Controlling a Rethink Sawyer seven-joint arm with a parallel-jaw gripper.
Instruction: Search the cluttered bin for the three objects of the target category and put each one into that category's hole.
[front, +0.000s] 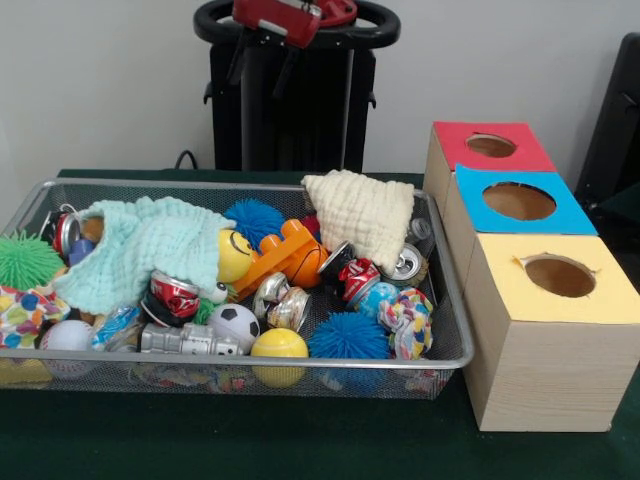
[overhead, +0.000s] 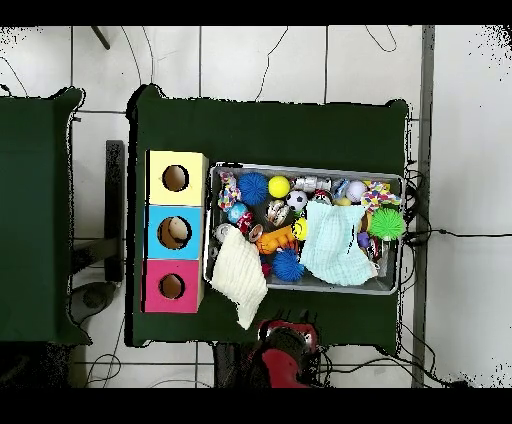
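Note:
A wire mesh bin (front: 230, 360) holds a jumble of toys. A pale green cloth (front: 140, 245) covers its left part and a cream cloth (front: 365, 215) hangs over the far right rim. Crushed cans (front: 175, 295) lie among a soccer ball (front: 235, 322), a yellow ball (front: 279, 347), blue spiky balls (front: 347, 335) and an orange toy (front: 285, 255). To the right stand three wooden boxes with round holes, topped red (front: 455, 140), blue (front: 475, 195) and yellow (front: 500, 275). My gripper (front: 290, 15) is drawn back high behind the bin, touching nothing.
A green spiky ball (front: 25, 260) sits at the bin's left end, next to a patterned fabric ball (front: 30, 305). From overhead, the bin (overhead: 305, 168) lies on a dark green table cover (overhead: 270, 125), with the boxes (overhead: 155, 232) against its short side. Cables run across the floor.

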